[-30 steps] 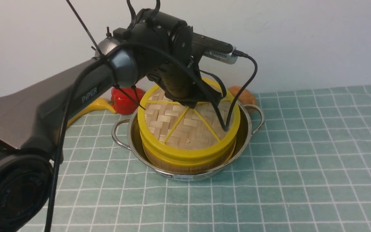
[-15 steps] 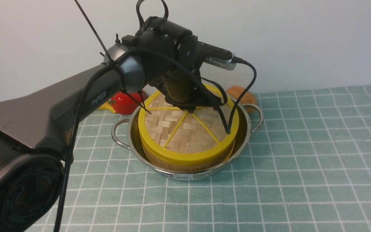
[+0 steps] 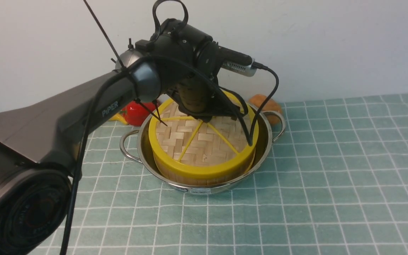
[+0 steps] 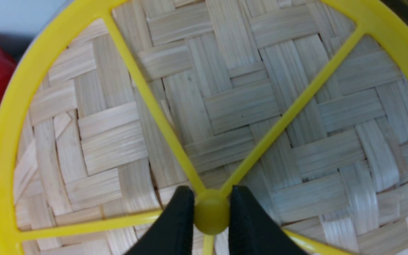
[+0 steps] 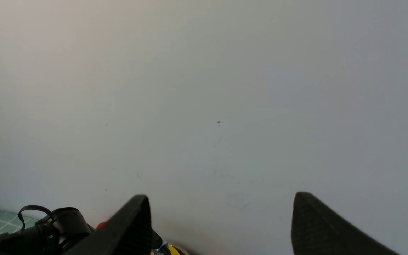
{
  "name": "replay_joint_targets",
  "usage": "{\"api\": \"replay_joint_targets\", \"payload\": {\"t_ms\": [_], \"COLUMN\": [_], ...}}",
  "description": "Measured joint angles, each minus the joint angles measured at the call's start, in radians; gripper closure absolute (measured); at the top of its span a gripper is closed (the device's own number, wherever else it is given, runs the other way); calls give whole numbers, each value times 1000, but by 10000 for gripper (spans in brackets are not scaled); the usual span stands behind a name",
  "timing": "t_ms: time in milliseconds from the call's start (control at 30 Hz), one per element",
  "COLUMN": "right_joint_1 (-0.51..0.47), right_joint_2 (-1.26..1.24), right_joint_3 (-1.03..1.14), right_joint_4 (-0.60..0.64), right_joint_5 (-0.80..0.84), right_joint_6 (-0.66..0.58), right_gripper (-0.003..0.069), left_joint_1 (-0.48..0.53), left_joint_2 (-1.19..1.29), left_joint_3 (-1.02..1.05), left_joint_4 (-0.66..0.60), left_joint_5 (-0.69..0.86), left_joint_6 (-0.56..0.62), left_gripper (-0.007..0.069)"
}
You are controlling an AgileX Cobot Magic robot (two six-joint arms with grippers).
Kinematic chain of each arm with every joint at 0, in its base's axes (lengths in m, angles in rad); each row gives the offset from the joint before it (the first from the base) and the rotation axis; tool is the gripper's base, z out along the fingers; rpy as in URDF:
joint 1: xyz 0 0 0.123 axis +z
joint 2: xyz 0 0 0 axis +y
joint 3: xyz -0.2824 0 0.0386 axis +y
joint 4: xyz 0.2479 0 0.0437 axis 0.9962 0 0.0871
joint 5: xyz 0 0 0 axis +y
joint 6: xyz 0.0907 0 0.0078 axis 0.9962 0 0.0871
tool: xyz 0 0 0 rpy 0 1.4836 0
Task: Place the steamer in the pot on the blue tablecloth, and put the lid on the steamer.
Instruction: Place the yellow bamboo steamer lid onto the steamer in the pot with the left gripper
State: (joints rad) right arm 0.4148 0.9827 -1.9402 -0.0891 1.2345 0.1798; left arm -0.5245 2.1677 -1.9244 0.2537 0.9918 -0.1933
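Note:
The shiny steel pot stands on the blue tablecloth. The bamboo steamer sits inside it, its food hidden by the lid. The woven lid with yellow spokes lies on top of the steamer. My left gripper reaches down over the lid's centre. In the left wrist view the left gripper is shut on the lid's yellow knob, with the lid filling the view. My right gripper is open and empty and faces the wall; it does not show in the front view.
A red pepper and a yellow item lie behind the pot on the left. An orange-brown item lies behind its right handle. A white wall closes the back.
My left gripper has lowered the lid, which was tilted and now sits flatter and lower on the steamer. The pot has shifted slightly to the left.

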Motion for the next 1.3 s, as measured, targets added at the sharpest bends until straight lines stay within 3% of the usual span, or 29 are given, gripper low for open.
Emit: {"api": "replay_joint_targets", "payload": {"t_ms": [700, 1300], "right_joint_1": [0, 0], "right_joint_2": [0, 3], "right_joint_3": [4, 155], "right_joint_4": [0, -21], "right_joint_5": [0, 0], "right_joint_6": [-1, -5], "right_gripper": [146, 146], "left_joint_1": [0, 0], "left_joint_2": [-1, -17], "left_joint_3": [-2, -2], "left_joint_4": [1, 3], "left_joint_5": [1, 1], "left_joint_6": [0, 0], "left_gripper": [508, 508]}}
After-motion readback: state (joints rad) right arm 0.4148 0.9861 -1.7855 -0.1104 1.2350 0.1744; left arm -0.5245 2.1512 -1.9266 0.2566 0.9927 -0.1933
